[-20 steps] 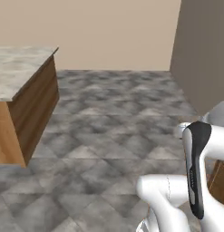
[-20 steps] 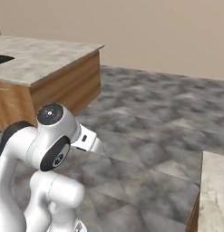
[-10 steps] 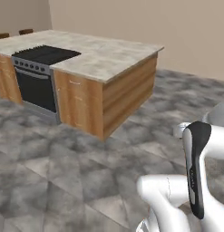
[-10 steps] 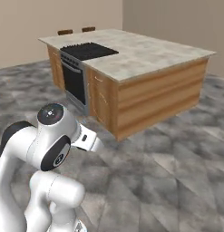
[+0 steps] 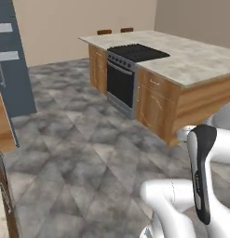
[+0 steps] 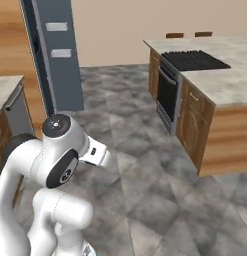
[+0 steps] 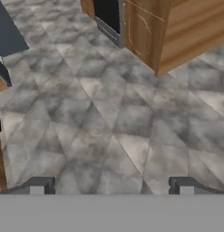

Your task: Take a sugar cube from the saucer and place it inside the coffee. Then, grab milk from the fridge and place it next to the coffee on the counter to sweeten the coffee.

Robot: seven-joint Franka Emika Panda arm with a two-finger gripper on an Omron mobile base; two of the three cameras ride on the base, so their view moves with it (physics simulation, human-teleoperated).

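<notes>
Fridge (image 6: 57, 55) tall, dark grey, pale labels on its side; tool (image 7: 111, 186) spread wide, empty

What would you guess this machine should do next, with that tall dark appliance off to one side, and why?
Probably keep turning the base toward the fridge and roll closer. The gripper is open with nothing between its fingertips, looking down at bare stone floor, and the fridge stands well off to the side, across the floor from the island counter. No milk carton is visible yet.
</notes>
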